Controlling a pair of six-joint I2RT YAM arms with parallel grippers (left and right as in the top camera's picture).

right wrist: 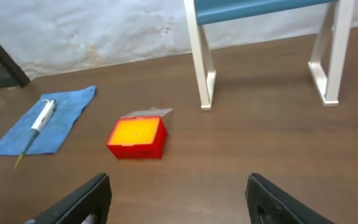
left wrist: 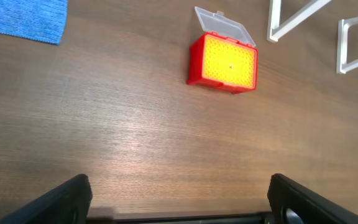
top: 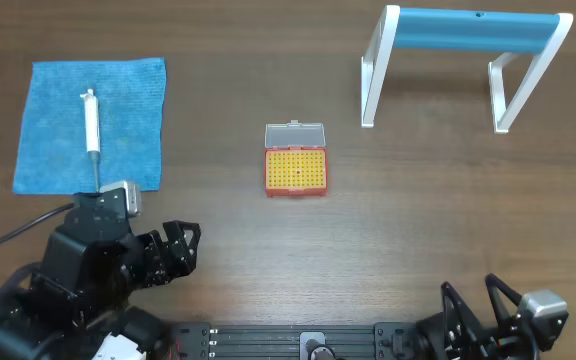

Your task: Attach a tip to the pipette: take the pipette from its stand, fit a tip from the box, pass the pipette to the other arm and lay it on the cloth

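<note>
- The left gripper has its jaws spread wide. They hold nothing and touch nothing, and bare tabletop shows between them.
- It sits close to its arm's base, near the cloth's near edge.
- The right gripper also has its jaws wide apart and empty. It is high up by its own base and well apart from every object.
- The pipette lies flat on the blue cloth at the tabletop's left side. Its thin tip end reaches just past the cloth's near edge.
- The red tip box has a yellow rack, and its clear lid is folded back. It stands mid-tabletop, between the cloth and the stand.
- The stand has white legs and a blue bar and is at the far right.
- The tabletop is dark wood grain, with a pale, mottled wall behind it.
</note>
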